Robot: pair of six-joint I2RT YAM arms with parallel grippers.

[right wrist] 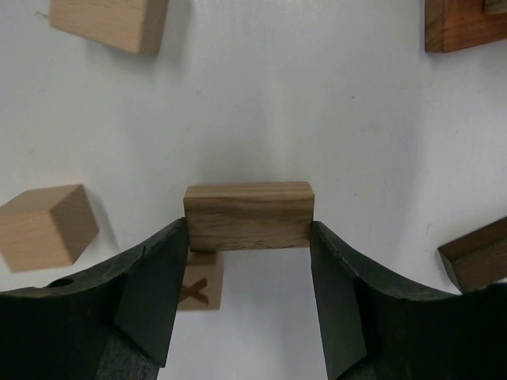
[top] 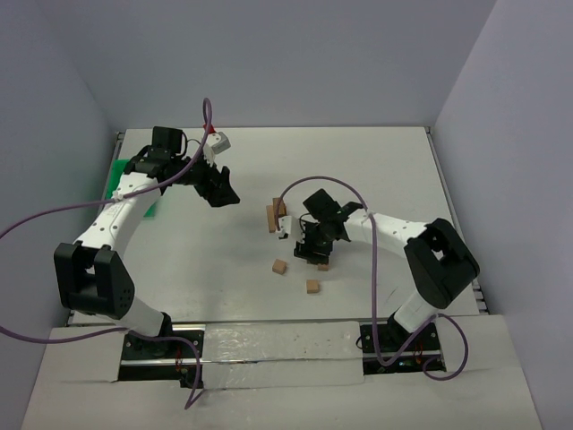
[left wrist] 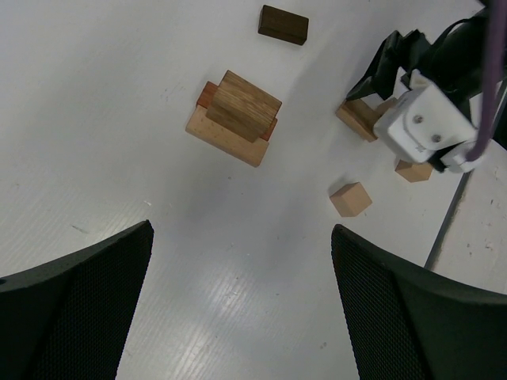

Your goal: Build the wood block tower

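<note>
**Right arm.** We find the right gripper [right wrist: 249, 237] clamped on a tan wood bar [right wrist: 249, 215] at the centre of the right wrist view, with 1 finger against each short end. An X-marked block [right wrist: 198, 289] shows directly below the bar in that frame, partly covered by the gripper. We cannot tell whether the bar rests on it.

**Surroundings.** 1 tan cube [right wrist: 46, 227] lies at the left, 1 tan block [right wrist: 107, 24] at the upper left, and 1 dark brown block [right wrist: 475, 253] at the right edge.

**Tower.** The tower [left wrist: 234, 119] stands 2 layers high in the upper centre of the left wrist view: tan and reddish base, oak-toned top. It is near the right gripper but apart from it.

**Left arm.** The left gripper [left wrist: 242, 233] hangs over the table with its fingers spread wide.

**Other.** A green tray [top: 121, 179] lies at the left of the top view, partly hidden by the left arm [top: 116, 224].
</note>
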